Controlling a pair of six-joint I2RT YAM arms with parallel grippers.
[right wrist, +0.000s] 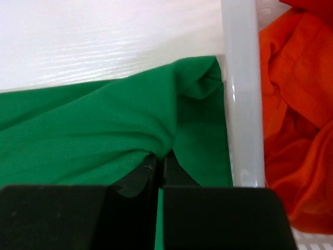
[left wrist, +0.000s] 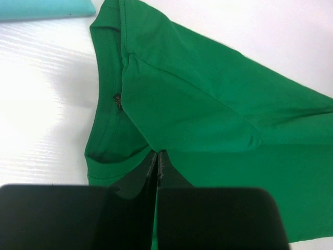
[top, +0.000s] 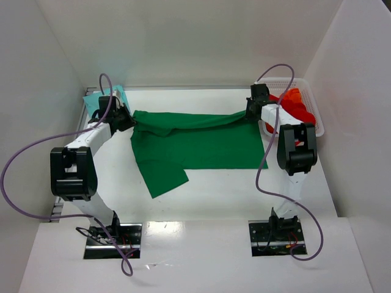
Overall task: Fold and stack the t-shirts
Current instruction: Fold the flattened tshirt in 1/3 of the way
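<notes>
A dark green t-shirt (top: 195, 143) lies spread across the middle of the table, its far edge stretched between both grippers. My left gripper (top: 125, 117) is shut on the shirt's left end by the collar (left wrist: 106, 125); the pinch shows in the left wrist view (left wrist: 157, 156). My right gripper (top: 252, 108) is shut on the shirt's right end (right wrist: 158, 159), next to the basket rim. A pale teal t-shirt (top: 101, 99) lies folded at the far left (left wrist: 47, 8). Red t-shirts (top: 297, 105) lie bunched in the basket (right wrist: 296, 120).
A white plastic mesh basket (top: 319, 119) stands at the far right, its rim (right wrist: 242, 94) close beside my right gripper. White walls enclose the table on the left, back and right.
</notes>
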